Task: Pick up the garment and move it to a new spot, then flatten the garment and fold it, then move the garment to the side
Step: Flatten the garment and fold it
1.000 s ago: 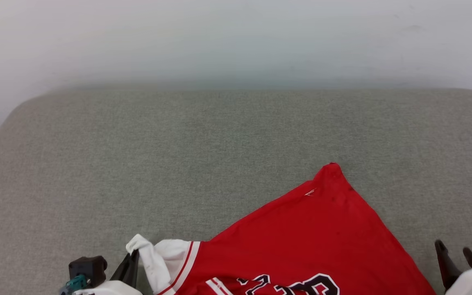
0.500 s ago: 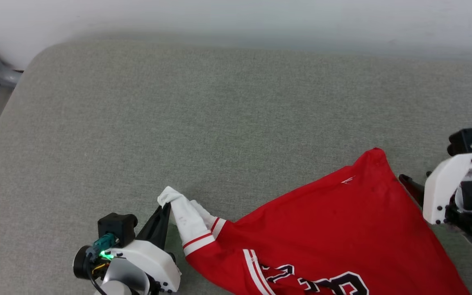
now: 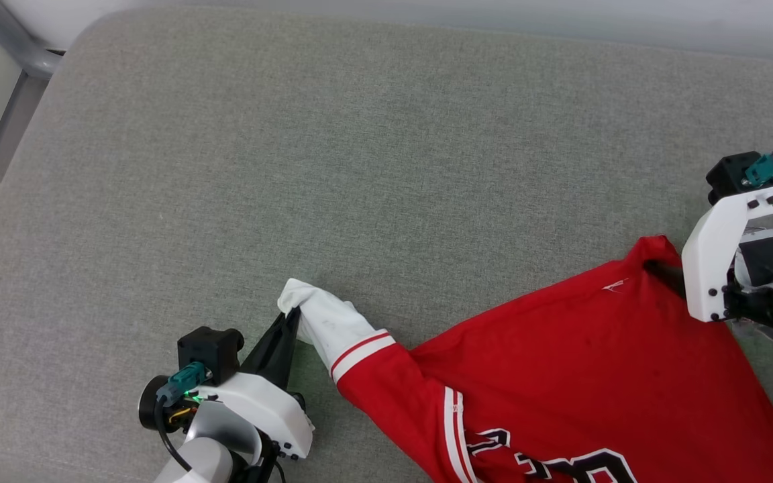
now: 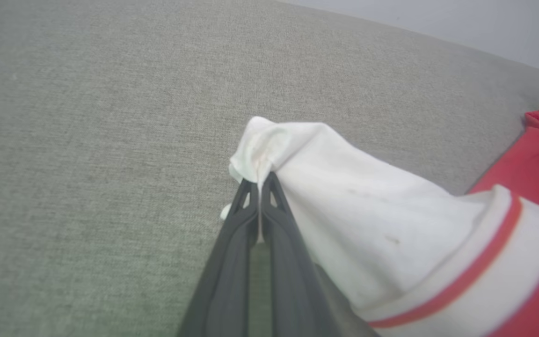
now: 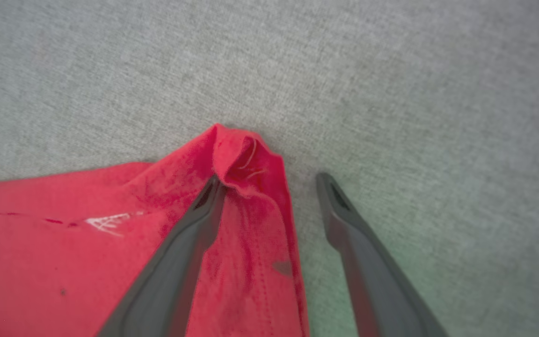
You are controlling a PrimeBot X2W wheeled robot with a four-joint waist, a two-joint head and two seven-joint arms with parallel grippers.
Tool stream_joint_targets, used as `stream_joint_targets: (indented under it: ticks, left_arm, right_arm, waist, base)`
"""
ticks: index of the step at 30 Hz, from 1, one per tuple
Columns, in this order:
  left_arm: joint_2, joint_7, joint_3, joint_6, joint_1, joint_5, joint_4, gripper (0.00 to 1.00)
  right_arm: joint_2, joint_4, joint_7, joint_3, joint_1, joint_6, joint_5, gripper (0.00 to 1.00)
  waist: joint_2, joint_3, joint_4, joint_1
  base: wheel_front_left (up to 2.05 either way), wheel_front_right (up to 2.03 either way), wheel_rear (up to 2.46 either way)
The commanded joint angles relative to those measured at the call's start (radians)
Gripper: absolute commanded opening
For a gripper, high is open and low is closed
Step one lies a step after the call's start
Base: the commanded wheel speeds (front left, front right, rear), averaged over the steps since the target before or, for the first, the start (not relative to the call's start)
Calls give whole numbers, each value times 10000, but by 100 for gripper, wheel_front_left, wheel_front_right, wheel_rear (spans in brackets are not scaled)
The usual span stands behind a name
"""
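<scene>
The garment point(image 3: 574, 362), a red jersey with black white-outlined print, lies on the grey cushion at the lower right of the head view. Its white sleeve end point(image 3: 323, 322) with red stripes stretches left. My left gripper point(image 3: 290, 320) is shut on that sleeve's tip point(image 4: 260, 150). My right gripper point(image 5: 269, 185) stands open over the garment's far red corner point(image 5: 241, 159); one finger point(image 5: 194, 224) rests on the red cloth, the other on the cushion beside it. In the head view the white right wrist point(image 3: 722, 261) covers the second finger.
The grey fabric cushion point(image 3: 359, 168) spreads wide behind and left of the garment. Its far edge meets a pale wall point(image 3: 561, 17). A grey metal frame point(image 3: 4, 47) runs along the left edge, beyond the cushion's rounded corner.
The head camera has tilted down, so the cushion and garment sit differently in the picture. My right gripper has come onto the garment's far corner. The left gripper keeps its hold on the sleeve.
</scene>
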Motion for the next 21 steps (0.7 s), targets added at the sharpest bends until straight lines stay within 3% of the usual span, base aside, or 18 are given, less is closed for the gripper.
stream_joint_targets:
  ticks: [1,2,3,4,8,15,21]
  left_arm:
    - [-29,-81,-8,3,-111,-38,47,0]
    - [-37,-87,-12,1,-123,-55,74,0]
    - [-42,-102,-16,-3,-133,-59,101,0]
    - [-48,-122,-21,-6,-140,-52,122,0]
    - [-42,-137,-15,-10,-184,-129,231,0]
    - [246,-91,138,52,-462,-104,465,0]
    - [733,130,245,-64,-1156,55,627,0]
  right_arm:
    - [234,437,326,368,412,21,273,100]
    - [264,661,599,472,494,19,420,54]
    - [287,855,826,592,563,21,558,23]
    - [324,960,922,650,619,19,721,0]
    - [259,955,585,790,320,7,945,0]
    - [93,1023,-1141,254,-457,-2,1004,0]
    - [510,1596,-2324,-550,-623,2,1018,0]
  waist:
    - [0,47,35,-1]
    - [0,57,40,-1]
    - [0,65,45,-1]
    - [0,64,47,-1]
    - [0,15,7,-1]
    - [0,-574,-332,-1]
    - [0,-1241,-1008,-1]
  base:
    - [0,0,0]
    - [0,0,0]
    - [0,0,0]
    - [0,0,0]
    - [0,0,0]
    - [0,0,0]
    - [0,0,0]
